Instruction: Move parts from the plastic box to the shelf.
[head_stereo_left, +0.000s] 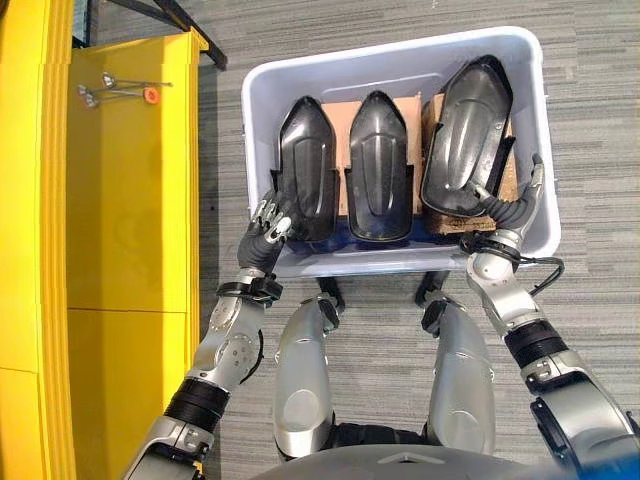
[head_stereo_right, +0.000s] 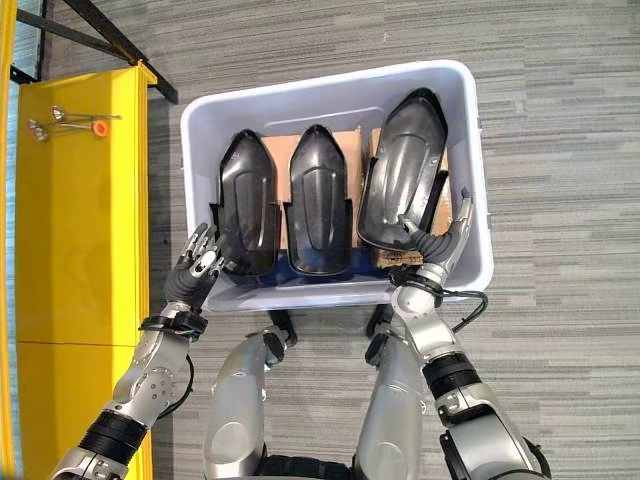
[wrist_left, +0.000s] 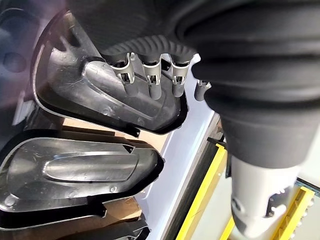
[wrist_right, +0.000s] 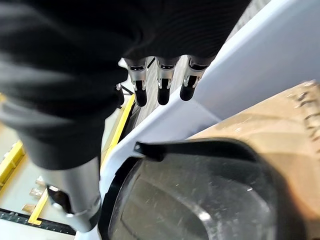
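A pale blue plastic box (head_stereo_left: 400, 262) on the floor holds three black moulded parts side by side, on cardboard. My left hand (head_stereo_left: 268, 225) is at the box's near left corner. Its relaxed fingers (wrist_left: 142, 75) rest on the near end of the left part (head_stereo_left: 307, 165) without curling round it. The middle part (head_stereo_left: 378, 165) lies untouched. My right hand (head_stereo_left: 505, 212) is at the near right corner, against the near end of the larger right part (head_stereo_left: 467, 135). Its fingers (wrist_right: 159, 90) point straight along the box's right wall, beside that part (wrist_right: 200, 200).
The yellow shelf (head_stereo_left: 130, 200) runs along my left side, close to the box. A few small metal pieces with an orange bit (head_stereo_left: 125, 90) lie on its far end. A black frame (head_stereo_left: 190, 25) stands beyond it. Grey carpet surrounds the box.
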